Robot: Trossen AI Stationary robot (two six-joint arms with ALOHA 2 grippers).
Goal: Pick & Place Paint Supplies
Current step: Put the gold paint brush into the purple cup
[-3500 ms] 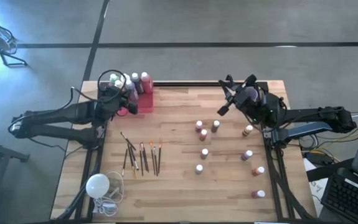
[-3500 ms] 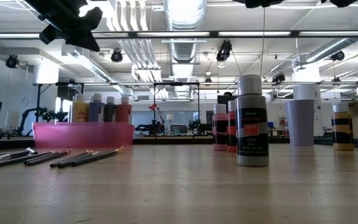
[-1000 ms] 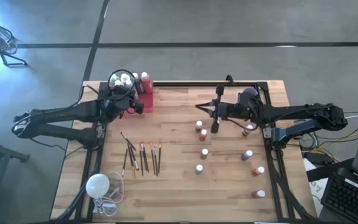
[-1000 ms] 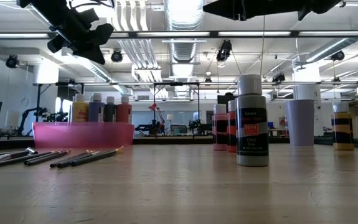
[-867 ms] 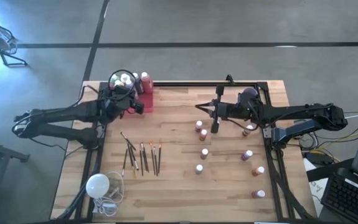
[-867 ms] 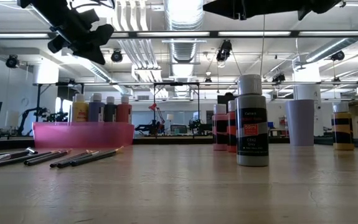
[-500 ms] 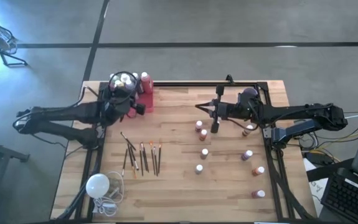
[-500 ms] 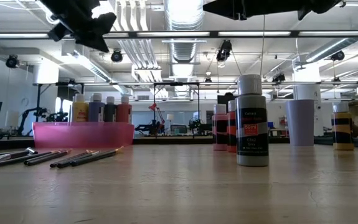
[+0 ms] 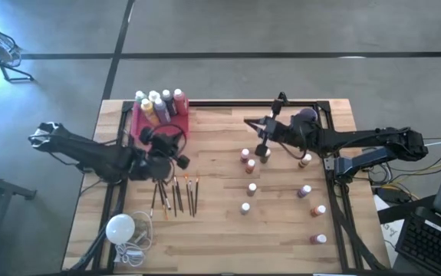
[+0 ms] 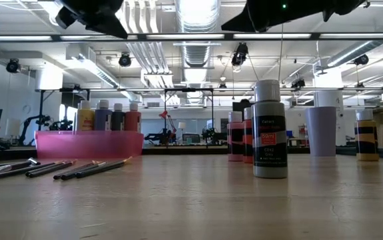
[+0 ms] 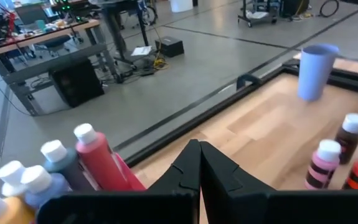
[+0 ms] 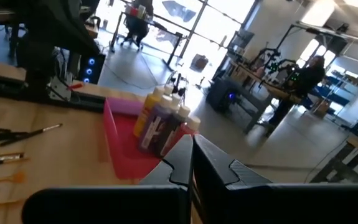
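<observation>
High view: the left end effector (image 9: 176, 159), fingers pressed together and empty, hovers near the thin dark-brown paintbrushes (image 9: 176, 194) lying on the worktop (image 9: 220, 230). The right end effector (image 9: 264, 126), also pinched shut, hangs above small white-capped paint bottles (image 9: 251, 188). Larger bottles (image 9: 159, 104) stand upright in a pink tray (image 9: 180, 127).

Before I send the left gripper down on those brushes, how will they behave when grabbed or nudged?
The paintbrushes look thin and long, so probably light and inclined to roll or pivot if nudged sideways. They lie flat and close together on the table, so the left gripper, fingers shut, may catch several or slip off one.
</observation>
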